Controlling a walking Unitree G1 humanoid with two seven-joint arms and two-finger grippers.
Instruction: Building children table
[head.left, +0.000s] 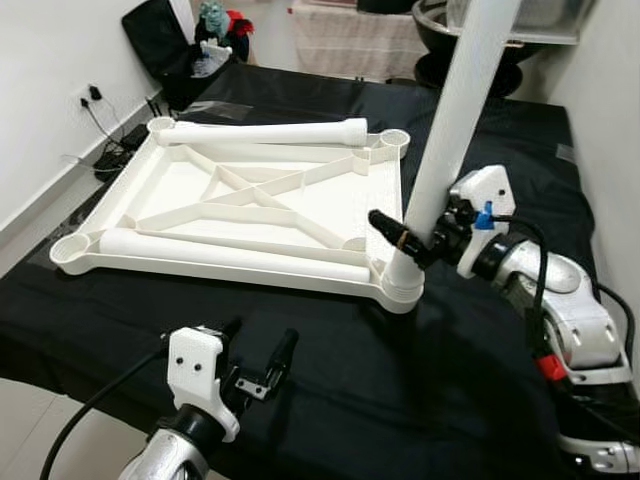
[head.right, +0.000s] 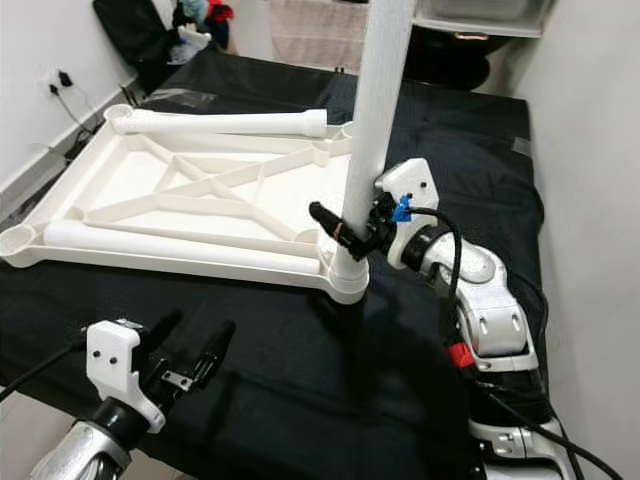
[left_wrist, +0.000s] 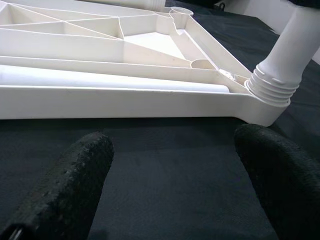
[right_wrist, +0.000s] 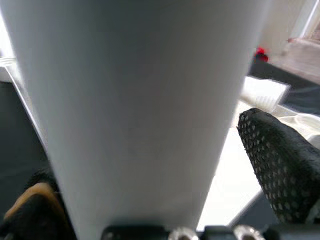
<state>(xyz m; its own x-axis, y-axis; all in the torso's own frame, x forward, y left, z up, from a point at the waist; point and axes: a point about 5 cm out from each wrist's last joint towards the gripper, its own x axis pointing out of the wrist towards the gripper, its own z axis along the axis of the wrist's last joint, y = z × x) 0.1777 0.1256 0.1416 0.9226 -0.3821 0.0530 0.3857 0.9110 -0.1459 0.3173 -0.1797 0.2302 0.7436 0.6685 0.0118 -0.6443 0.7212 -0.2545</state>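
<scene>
Left eye view: your right end effector (head.left: 405, 238) is open around the upright white plastic leg (head.left: 440, 170) at centre right; left end effector (head.left: 258, 352) open, lower left.

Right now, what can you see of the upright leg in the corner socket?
The upright leg is a white, smooth plastic-looking tube, tapering toward a ribbed threaded collar at its base. It stands slightly tilted in the near right corner socket of the upturned tabletop. The right pincer is open around it low down; its top runs out of frame.

Upright leg (head.left: 455, 130) in tabletop's (head.left: 180, 190) near right corner socket.
</scene>
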